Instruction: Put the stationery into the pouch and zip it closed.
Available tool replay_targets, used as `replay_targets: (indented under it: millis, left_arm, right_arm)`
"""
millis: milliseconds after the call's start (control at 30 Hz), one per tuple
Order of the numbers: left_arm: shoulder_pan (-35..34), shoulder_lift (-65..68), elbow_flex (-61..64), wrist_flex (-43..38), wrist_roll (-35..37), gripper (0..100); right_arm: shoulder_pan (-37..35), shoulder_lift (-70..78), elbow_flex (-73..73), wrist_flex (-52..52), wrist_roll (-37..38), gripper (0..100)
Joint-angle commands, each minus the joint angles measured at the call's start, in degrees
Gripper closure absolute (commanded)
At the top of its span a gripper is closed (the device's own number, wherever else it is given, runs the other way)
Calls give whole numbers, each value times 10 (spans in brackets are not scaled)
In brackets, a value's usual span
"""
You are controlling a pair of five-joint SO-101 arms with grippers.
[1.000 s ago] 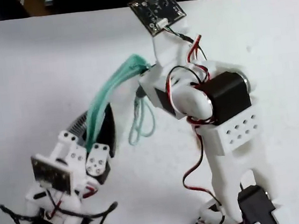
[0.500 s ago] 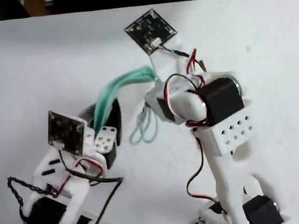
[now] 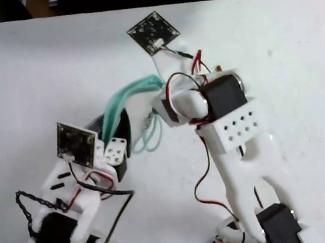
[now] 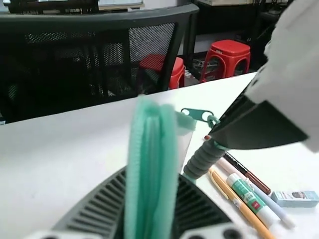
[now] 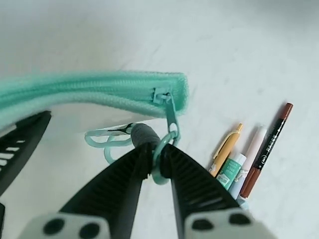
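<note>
While left gripper [image 4: 149, 214] clamps the pouch [image 4: 149, 149] and right gripper [image 5: 158, 159] pinches the zip pull [image 5: 171, 119] — pens [image 5: 249, 159] outside — unzipping seems next.

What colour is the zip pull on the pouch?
Mint green, like the soft fabric pouch; the zip pull shows best in the right wrist view.

The jaws of the right gripper [image 5: 158, 152] clamp the zipper pull [image 5: 171, 118] of the green pouch [image 5: 89, 89], pens [image 5: 232, 167] lying nearby.

The high view looked down over the counter [image 3: 29, 84]; both wrist views sat close, sharing the pouch [image 5: 99, 89] and pens [image 5: 253, 147].
</note>
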Motion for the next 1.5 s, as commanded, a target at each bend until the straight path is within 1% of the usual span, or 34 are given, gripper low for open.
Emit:
replay_targets:
  millis: [0, 233, 400, 567, 1033, 1233, 1467]
  left_arm:
    - [-27, 0, 4, -28, 9, 978]
    - [-28, 1, 7, -28, 9, 978]
    - [-28, 0, 7, -28, 9, 978]
    - [-28, 0, 7, -28, 9, 978]
    - [-28, -1, 19, -33, 8, 978]
    - [-27, -1, 19, -33, 8, 978]
    - [-27, -1, 19, -33, 8, 977]
  right_arm:
    - [5, -4, 49, -34, 2, 981]
    - [0, -65, 168, -124, 2, 981]
    - [0, -123, 215, -148, 2, 981]
    - [0, -128, 249, -170, 2, 981]
    - [-1, -130, 264, -171, 1, 981]
    - [-29, -128, 265, -168, 1, 981]
    - [-30, -128, 265, -168, 1, 981]
